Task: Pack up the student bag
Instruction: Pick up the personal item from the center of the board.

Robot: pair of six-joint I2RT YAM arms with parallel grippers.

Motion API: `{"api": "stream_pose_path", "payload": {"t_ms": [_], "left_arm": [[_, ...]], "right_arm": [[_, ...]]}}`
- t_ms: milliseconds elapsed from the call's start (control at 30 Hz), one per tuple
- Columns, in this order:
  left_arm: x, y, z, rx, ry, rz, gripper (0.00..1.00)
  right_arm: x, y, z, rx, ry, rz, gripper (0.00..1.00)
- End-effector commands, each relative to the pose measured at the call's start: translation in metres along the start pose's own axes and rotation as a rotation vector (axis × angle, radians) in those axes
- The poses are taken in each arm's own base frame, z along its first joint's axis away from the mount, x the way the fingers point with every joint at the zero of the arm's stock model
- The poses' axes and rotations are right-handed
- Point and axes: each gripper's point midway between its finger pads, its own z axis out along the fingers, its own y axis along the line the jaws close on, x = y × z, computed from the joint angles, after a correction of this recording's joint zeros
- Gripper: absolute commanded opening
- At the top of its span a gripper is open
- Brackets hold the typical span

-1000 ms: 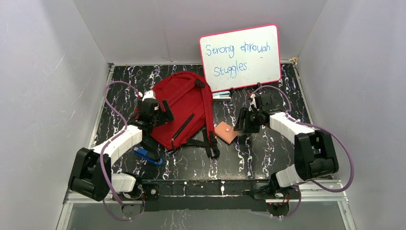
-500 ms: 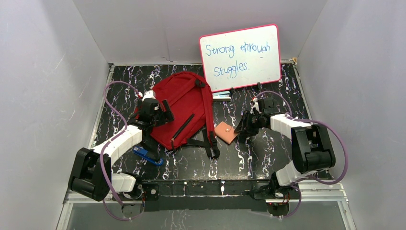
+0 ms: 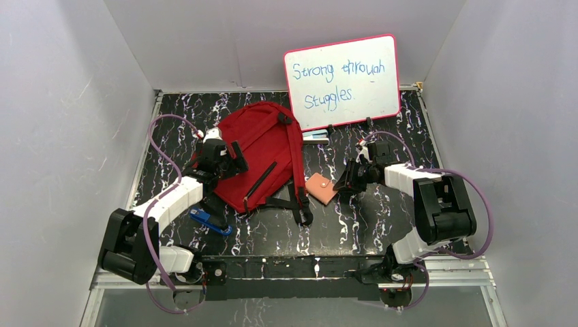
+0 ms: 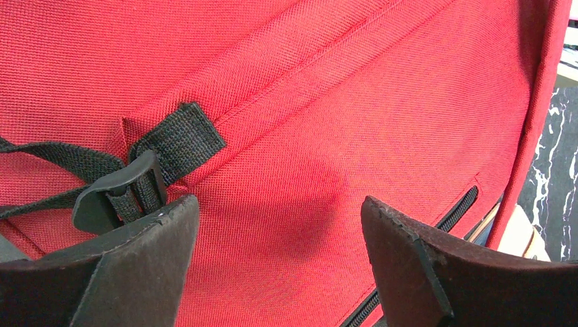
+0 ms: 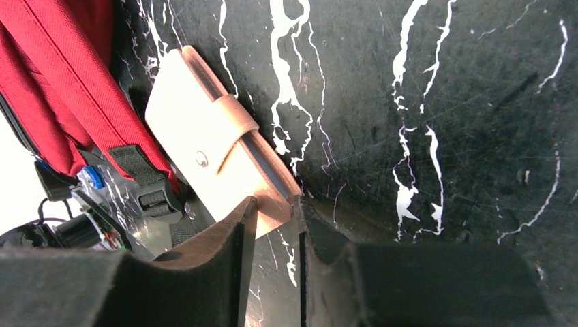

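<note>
The student bag (image 3: 262, 146) lies flat at the middle left of the table, red with black straps; its fabric (image 4: 307, 102) fills the left wrist view. My left gripper (image 3: 228, 160) hovers open over the bag's left side, and nothing sits between its fingers (image 4: 136, 259). A small tan wallet (image 3: 320, 188) lies just right of the bag's straps. My right gripper (image 3: 343, 180) reaches it from the right, jaws drawn narrow and pinching the wallet's near corner (image 5: 272, 197). The bag's strap (image 5: 75, 88) lies beside the wallet.
A pink-framed whiteboard (image 3: 342, 80) with handwriting leans on the back wall. A flat bluish item (image 3: 315, 135) lies under its lower edge. A blue object (image 3: 208, 221) rests near the left arm. Grey walls close in both sides.
My right gripper has dropped lower and slid left onto the wallet's edge, with its jaws narrowing around the corner. The left arm and the bag have not moved.
</note>
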Motion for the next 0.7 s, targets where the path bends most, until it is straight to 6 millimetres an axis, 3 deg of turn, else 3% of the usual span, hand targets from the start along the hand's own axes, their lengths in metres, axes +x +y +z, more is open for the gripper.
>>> {"api": "stream_pose_path", "payload": {"t_ms": [0,233,367,533,667], "left_arm": [[0.003,-0.009,-0.002,0.034,0.037,-0.013,0.85],[0.001,-0.011,-0.003,0.038,0.033,-0.016,0.85],[-0.002,-0.014,-0.005,0.048,0.027,-0.020,0.85],[-0.024,-0.028,-0.016,0.108,-0.041,-0.007,0.86],[-0.046,-0.052,-0.032,0.235,-0.124,0.011,0.87]], "right_arm": [[-0.006,0.004,0.003,-0.044,-0.017,-0.003,0.30],[-0.011,0.007,-0.002,-0.050,-0.048,-0.018,0.11],[-0.019,0.020,-0.015,-0.076,-0.097,-0.064,0.00],[-0.042,0.035,-0.044,-0.039,-0.216,-0.130,0.00],[-0.065,0.046,-0.075,0.025,-0.327,-0.196,0.00]]}}
